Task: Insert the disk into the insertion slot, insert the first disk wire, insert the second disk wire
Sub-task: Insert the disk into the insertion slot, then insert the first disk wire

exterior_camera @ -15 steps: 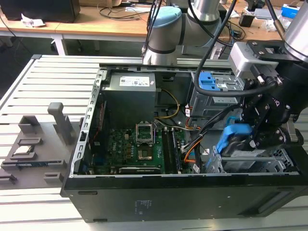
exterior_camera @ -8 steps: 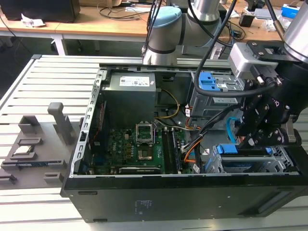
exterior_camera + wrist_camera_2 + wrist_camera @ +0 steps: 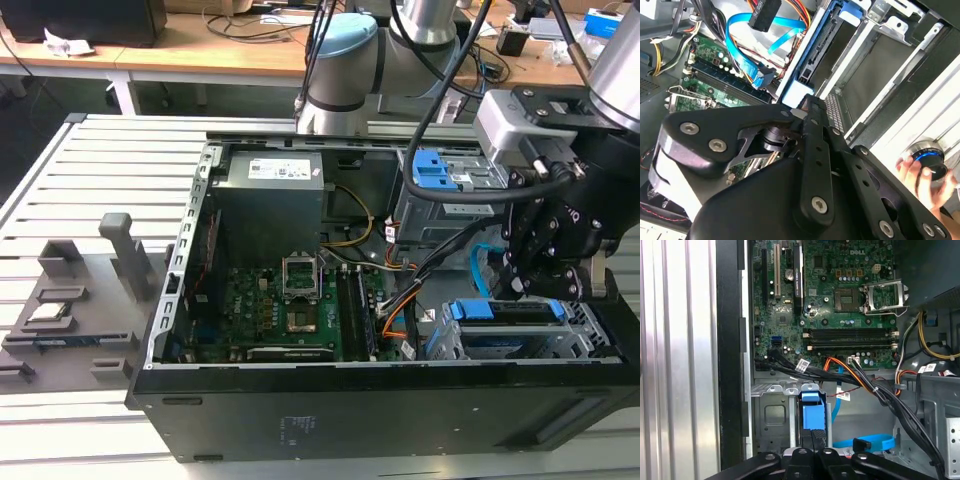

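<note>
The disk (image 3: 505, 312), in its blue carrier, lies inside the insertion slot (image 3: 588, 330), the silver cage at the case's front corner on the exterior view's right. My gripper (image 3: 520, 288) stands right above the disk's end, its fingers shut together with nothing between them. In the first wrist view the fingertips (image 3: 812, 438) touch the carrier's blue tab (image 3: 812, 410). The second disk wire (image 3: 875, 442), a flat light-blue cable, loops loose beside the cage with a dark plug (image 3: 860, 444) by it. In the second wrist view this cable (image 3: 742, 52) curls over the motherboard.
A taller grey cage with blue tabs (image 3: 440, 180) stands behind the slot. A bundle of black, red and orange wires (image 3: 855, 376) crosses between the motherboard (image 3: 280, 310) and the cages. A person's hand (image 3: 920, 175) rests on a round knob outside the case.
</note>
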Robot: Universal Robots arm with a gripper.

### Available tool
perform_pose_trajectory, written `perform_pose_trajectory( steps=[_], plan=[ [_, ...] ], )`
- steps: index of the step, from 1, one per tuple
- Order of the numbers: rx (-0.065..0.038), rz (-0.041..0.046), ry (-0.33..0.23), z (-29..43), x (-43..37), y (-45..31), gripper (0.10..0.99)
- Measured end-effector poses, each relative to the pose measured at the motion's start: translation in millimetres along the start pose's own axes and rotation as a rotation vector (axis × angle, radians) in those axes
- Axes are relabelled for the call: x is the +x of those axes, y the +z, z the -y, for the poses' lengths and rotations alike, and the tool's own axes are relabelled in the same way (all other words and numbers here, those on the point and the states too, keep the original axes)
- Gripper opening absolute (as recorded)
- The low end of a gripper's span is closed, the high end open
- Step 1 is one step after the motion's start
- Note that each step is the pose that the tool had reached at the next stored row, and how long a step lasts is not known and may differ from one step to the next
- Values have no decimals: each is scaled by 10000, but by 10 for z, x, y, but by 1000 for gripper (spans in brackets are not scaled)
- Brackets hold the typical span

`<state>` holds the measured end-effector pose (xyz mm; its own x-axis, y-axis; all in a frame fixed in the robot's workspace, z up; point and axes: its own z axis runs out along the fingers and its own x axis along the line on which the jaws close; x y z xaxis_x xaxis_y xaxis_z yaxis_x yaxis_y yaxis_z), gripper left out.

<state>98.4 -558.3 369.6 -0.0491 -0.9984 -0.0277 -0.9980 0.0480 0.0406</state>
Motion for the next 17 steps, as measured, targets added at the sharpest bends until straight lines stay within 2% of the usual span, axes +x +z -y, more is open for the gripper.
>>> perform_pose_trajectory(
  steps=[6, 7, 8, 9, 11, 12, 13, 15, 17],
  plan=[
    [0, 1, -1, 5, 0, 5, 106],
    [-1, -1, 0, 65, -3, 3, 106],
    [0, -3, 0, 196, -12, -1, 106],
    [0, -6, -1, 264, -21, -3, 106],
    [0, -18, 1, 345, -51, -6, 106],
    [1, -32, 1, 373, -81, -5, 106],
    [2, -59, 1, 405, -159, -1, 106],
    [4, -83, 3, 431, -235, 2, 106],
    [7, -137, 4, 445, -399, 8, 106]
  ],
)
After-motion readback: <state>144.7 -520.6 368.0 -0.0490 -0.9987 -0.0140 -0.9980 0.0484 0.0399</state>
